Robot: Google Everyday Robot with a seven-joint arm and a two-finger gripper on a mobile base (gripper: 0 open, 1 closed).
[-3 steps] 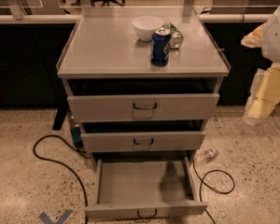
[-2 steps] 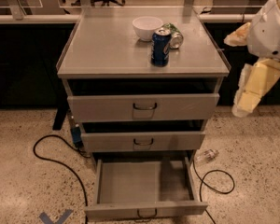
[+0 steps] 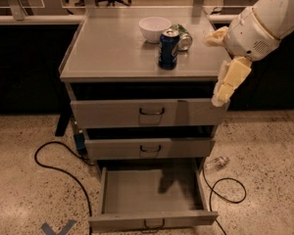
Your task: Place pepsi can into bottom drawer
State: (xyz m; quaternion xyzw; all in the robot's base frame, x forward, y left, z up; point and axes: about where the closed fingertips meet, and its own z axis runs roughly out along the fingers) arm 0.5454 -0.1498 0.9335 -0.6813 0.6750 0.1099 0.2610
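The pepsi can [image 3: 168,49] stands upright on the grey cabinet top [image 3: 112,48], near its front edge right of the middle. The bottom drawer [image 3: 154,220] is pulled out and nothing lies in its tray. My gripper [image 3: 214,70] hangs at the cabinet's right front corner, to the right of the can and apart from it. Its cream fingers [image 3: 230,80] are spread apart and hold nothing.
A white bowl [image 3: 154,28] and a green can [image 3: 182,35] on its side sit just behind the pepsi can. The two upper drawers [image 3: 149,112] stand slightly ajar. Black cables [image 3: 54,163] and a small plastic bottle [image 3: 216,163] lie on the floor beside the cabinet.
My arm and gripper have moved left, from the right edge of the view to the cabinet's right front corner. The can and drawers have not moved.
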